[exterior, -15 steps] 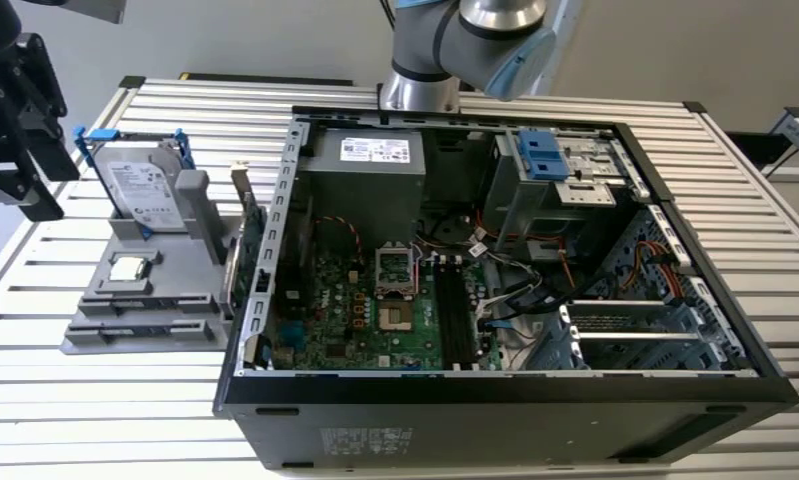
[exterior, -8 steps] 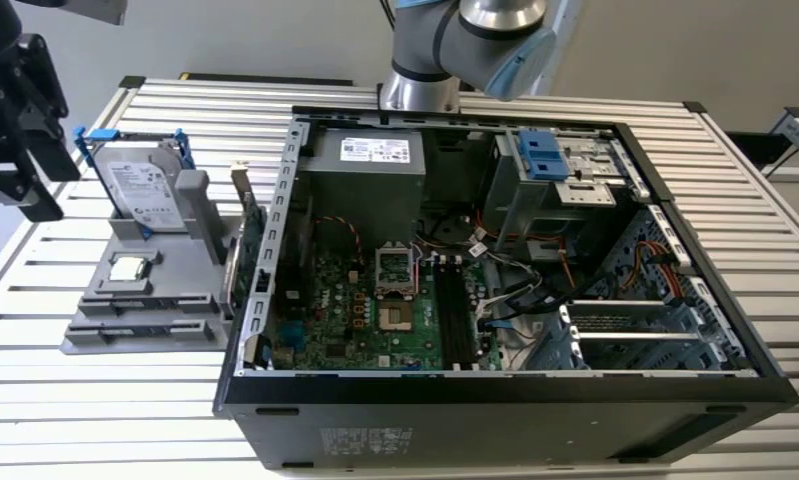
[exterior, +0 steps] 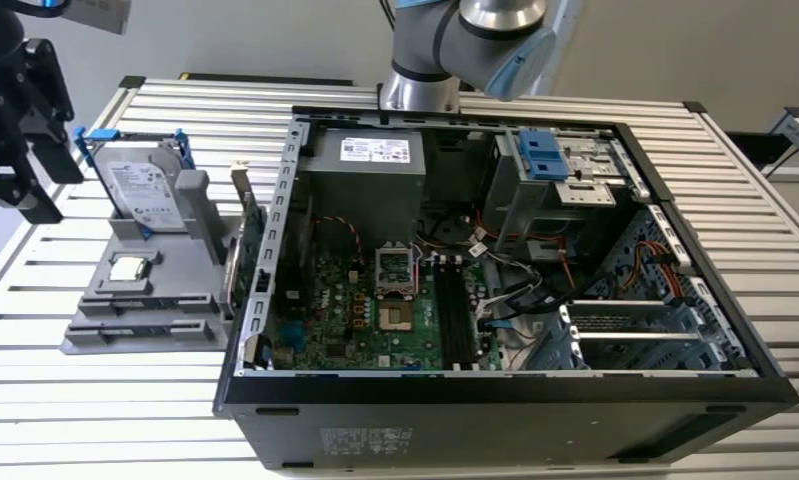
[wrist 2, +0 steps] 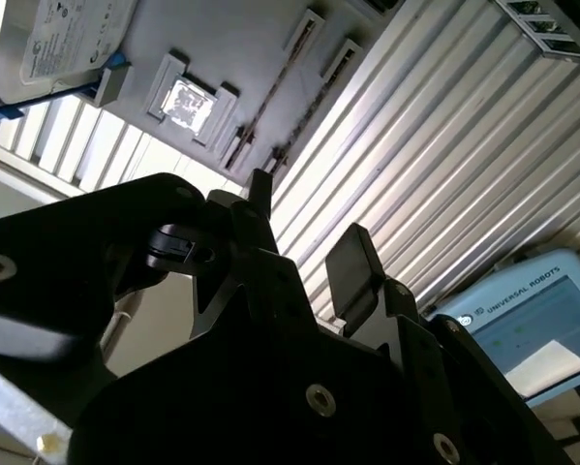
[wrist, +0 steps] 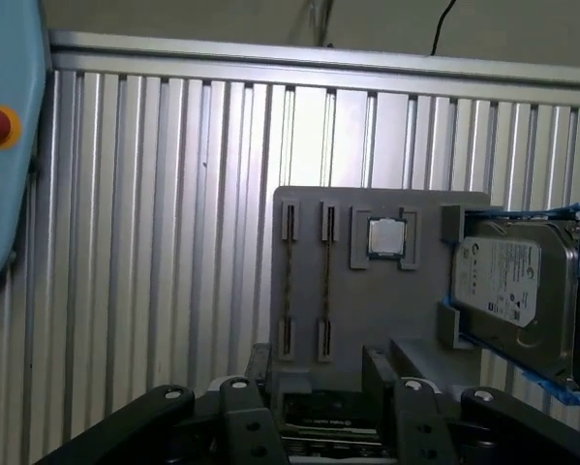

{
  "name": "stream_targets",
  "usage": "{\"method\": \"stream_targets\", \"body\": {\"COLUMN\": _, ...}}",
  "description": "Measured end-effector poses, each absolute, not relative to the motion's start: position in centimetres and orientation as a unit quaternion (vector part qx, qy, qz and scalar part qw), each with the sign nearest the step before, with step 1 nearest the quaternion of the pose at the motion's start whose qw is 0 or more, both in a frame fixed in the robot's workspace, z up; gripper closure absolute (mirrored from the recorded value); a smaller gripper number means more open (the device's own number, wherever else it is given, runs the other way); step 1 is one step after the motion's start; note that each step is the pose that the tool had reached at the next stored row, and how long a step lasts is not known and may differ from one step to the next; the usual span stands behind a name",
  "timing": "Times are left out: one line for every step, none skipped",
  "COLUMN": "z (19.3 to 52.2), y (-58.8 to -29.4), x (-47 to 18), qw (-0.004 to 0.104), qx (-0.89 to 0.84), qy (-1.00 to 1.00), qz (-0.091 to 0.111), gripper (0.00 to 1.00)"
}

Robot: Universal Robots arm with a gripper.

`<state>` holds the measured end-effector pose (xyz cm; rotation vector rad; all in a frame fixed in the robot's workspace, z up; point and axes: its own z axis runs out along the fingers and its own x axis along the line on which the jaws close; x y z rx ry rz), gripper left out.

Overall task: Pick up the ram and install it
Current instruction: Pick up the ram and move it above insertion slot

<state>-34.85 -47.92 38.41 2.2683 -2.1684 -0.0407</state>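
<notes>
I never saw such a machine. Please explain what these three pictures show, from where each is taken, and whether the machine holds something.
It is one grey-and-blue robot arm. The exterior view looks down on a ribbed metal table with an open black computer case. Both wrist views come from cameras on the arm, looking past its black fingers at a grey plastic holder. It carries a silver hard drive, a square processor chip and two thin ram sticks on edge. The fingers are open and hold nothing.

The gripper (exterior: 32, 195) hangs at the exterior view's left, near a grey tray (exterior: 146, 325) holding a hard drive (exterior: 143, 185), beside the open computer case (exterior: 506, 392).
</notes>
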Motion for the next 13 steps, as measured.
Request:
{"method": "stream_targets", "body": {"z": 38.38, "y": -47.92, "x": -34.85, "qw": 0.002, "qx": 0.722, "qy": -0.691, "qz": -0.013, "gripper": 0.0}}
{"method": "stream_targets", "body": {"z": 38.36, "y": -47.93, "x": -34.85, "qw": 0.002, "qx": 0.722, "qy": -0.692, "qz": -0.013, "gripper": 0.0}}
{"method": "stream_targets", "body": {"z": 38.35, "y": -47.92, "x": -34.85, "qw": 0.002, "qx": 0.722, "qy": -0.692, "qz": -0.013, "gripper": 0.0}}
{"method": "stream_targets", "body": {"z": 38.35, "y": -47.92, "x": -34.85, "qw": 0.002, "qx": 0.722, "qy": -0.692, "qz": -0.013, "gripper": 0.0}}
{"method": "stream_targets", "body": {"z": 38.35, "y": -47.92, "x": -34.85, "qw": 0.002, "qx": 0.722, "qy": -0.692, "qz": -0.013, "gripper": 0.0}}
{"method": "stream_targets", "body": {"z": 38.34, "y": -47.92, "x": -34.85, "qw": 0.001, "qx": 0.722, "qy": -0.692, "qz": -0.013, "gripper": 0.0}}
{"method": "stream_targets", "body": {"z": 38.3, "y": -47.91, "x": -34.84, "qw": 0.001, "qx": 0.722, "qy": -0.692, "qz": -0.013, "gripper": 0.0}}
{"method": "stream_targets", "body": {"z": 38.26, "y": -47.9, "x": -34.85, "qw": 0.002, "qx": 0.722, "qy": -0.692, "qz": -0.013, "gripper": 0.0}}
{"method": "stream_targets", "body": {"z": 38.2, "y": -47.89, "x": -34.85, "qw": 0.002, "qx": 0.722, "qy": -0.692, "qz": -0.013, "gripper": 0.0}}
{"method": "stream_targets", "body": {"z": 38.12, "y": -47.88, "x": -34.85, "qw": 0.001, "qx": 0.722, "qy": -0.692, "qz": -0.013, "gripper": 0.0}}
{"method": "stream_targets", "body": {"z": 38.04, "y": -47.87, "x": -34.85, "qw": 0.001, "qx": 0.722, "qy": -0.692, "qz": -0.013, "gripper": 0.0}}
{"method": "stream_targets", "body": {"z": 38.0, "y": -47.87, "x": -34.85, "qw": 0.002, "qx": 0.722, "qy": -0.692, "qz": -0.013, "gripper": 0.0}}
{"method": "stream_targets", "body": {"z": 37.92, "y": -47.87, "x": -34.85, "qw": 0.001, "qx": 0.722, "qy": -0.692, "qz": -0.013, "gripper": 0.0}}
